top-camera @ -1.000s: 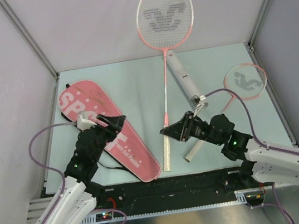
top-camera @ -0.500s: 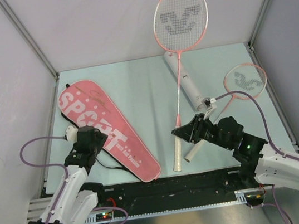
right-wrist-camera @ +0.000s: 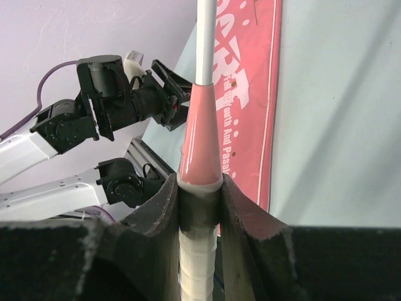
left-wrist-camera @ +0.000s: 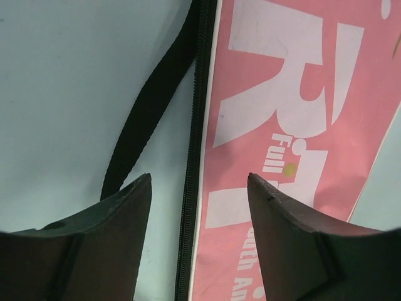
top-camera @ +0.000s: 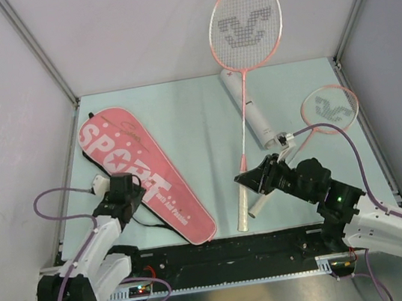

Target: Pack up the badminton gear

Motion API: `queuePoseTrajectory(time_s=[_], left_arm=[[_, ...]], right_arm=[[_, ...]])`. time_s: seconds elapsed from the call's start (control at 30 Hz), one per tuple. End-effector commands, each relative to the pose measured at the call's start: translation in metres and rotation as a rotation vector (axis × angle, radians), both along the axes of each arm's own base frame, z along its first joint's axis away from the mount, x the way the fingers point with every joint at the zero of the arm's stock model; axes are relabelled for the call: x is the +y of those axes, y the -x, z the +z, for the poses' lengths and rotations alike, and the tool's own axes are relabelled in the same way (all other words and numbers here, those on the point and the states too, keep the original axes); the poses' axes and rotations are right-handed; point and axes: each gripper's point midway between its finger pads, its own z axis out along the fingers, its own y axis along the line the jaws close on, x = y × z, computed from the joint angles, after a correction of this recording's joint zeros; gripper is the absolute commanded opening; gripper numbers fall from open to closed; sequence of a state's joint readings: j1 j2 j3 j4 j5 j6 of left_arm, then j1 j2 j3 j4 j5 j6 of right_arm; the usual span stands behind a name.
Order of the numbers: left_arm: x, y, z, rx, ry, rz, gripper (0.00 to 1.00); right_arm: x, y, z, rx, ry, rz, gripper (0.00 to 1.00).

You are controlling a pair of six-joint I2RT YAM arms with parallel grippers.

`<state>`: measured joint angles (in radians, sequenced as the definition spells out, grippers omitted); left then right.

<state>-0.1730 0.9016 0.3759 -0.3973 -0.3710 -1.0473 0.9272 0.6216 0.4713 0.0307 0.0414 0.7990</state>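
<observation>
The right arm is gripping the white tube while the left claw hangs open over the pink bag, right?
Not quite. The right wrist view shows the right gripper shut on a racket, at the top of its handle, not on the white tube. The left gripper does hang open over the pink bag.

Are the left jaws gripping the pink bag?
No: the left jaws stand apart over the bag, its black zipper showing between them.
</observation>
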Motion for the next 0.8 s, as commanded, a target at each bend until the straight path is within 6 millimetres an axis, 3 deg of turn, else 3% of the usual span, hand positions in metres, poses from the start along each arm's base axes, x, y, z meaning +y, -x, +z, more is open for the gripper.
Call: queuePoseTrajectory(time_s=[0.0, 0.1, 0.23, 0.3, 0.4, 0.53, 0.77], left_arm=[[-0.002, -0.017, 0.002, -0.06, 0.027, 0.026, 0.66], [-0.005, -0.019, -0.005, -0.043, 0.043, 0.025, 0.64], [-0.007, -0.021, -0.01, -0.031, 0.052, 0.022, 0.53], [-0.005, -0.022, -0.008, -0.042, 0.043, 0.03, 0.39], [0.004, -0.024, 0.002, -0.085, 0.01, 0.059, 0.08], [0.015, -0.036, 0.034, -0.148, -0.085, 0.037, 0.01], [0.029, -0.063, 0.119, -0.179, -0.405, -0.09, 0.0]], right_arm=[[-0.002, -0.004, 0.025, -0.075, -0.051, -0.015, 0.0], [-0.003, -0.004, 0.025, -0.075, -0.051, -0.021, 0.0], [-0.005, -0.005, 0.025, -0.073, -0.045, -0.03, 0.0], [-0.006, -0.005, 0.023, -0.071, -0.039, -0.035, 0.0], [-0.008, -0.005, 0.022, -0.069, -0.031, -0.042, 0.0], [-0.01, -0.006, 0.02, -0.067, -0.026, -0.048, 0.0], [-0.01, -0.006, 0.016, -0.056, -0.015, -0.051, 0.0]])
